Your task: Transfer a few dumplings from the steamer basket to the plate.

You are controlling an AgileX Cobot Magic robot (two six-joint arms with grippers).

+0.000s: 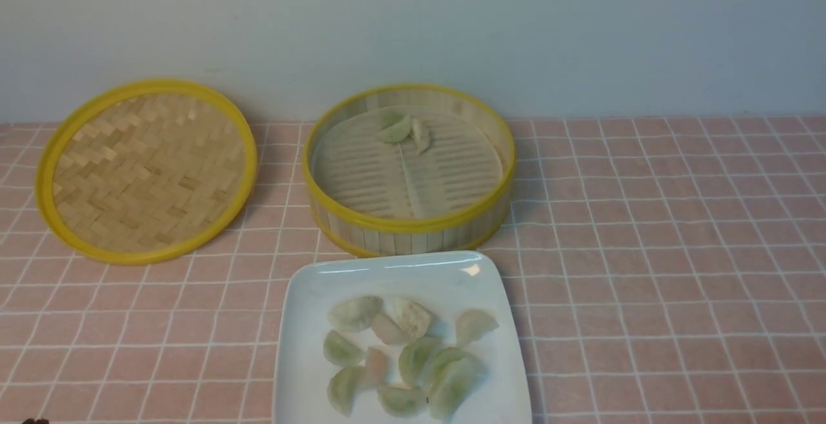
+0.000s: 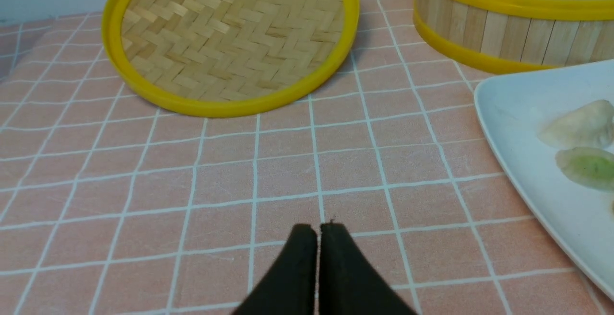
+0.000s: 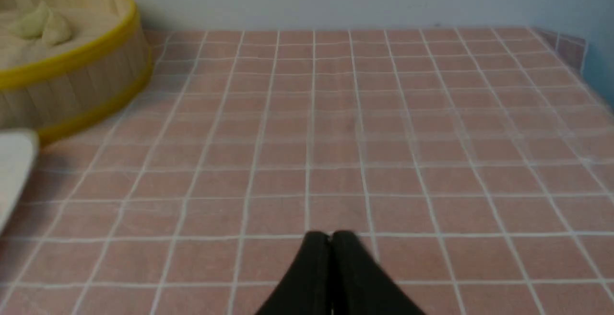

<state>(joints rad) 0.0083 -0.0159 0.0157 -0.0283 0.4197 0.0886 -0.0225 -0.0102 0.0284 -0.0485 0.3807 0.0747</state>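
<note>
The steamer basket [image 1: 409, 222] stands at the middle back of the pink tiled cloth, with two pale dumplings [image 1: 403, 130] at the far side of its ribbed floor. Directly in front of it, the white plate [image 1: 303, 321] carries several dumplings [image 1: 413, 358], green, whitish and pinkish. My left gripper [image 2: 318, 228] is shut and empty, low over bare cloth to the left of the plate [image 2: 518, 109]. Over the cloth to the right, my right gripper [image 3: 330, 236] is also shut and empty, with the basket [image 3: 72, 89] off to its left. Neither arm shows in the front view.
The flat woven lid [image 1: 147, 170] with a yellow rim lies left of the basket, also in the left wrist view [image 2: 230, 37]. A pale wall [image 1: 413, 24] runs behind the table. The cloth's right edge [image 3: 575, 51] shows in the right wrist view.
</note>
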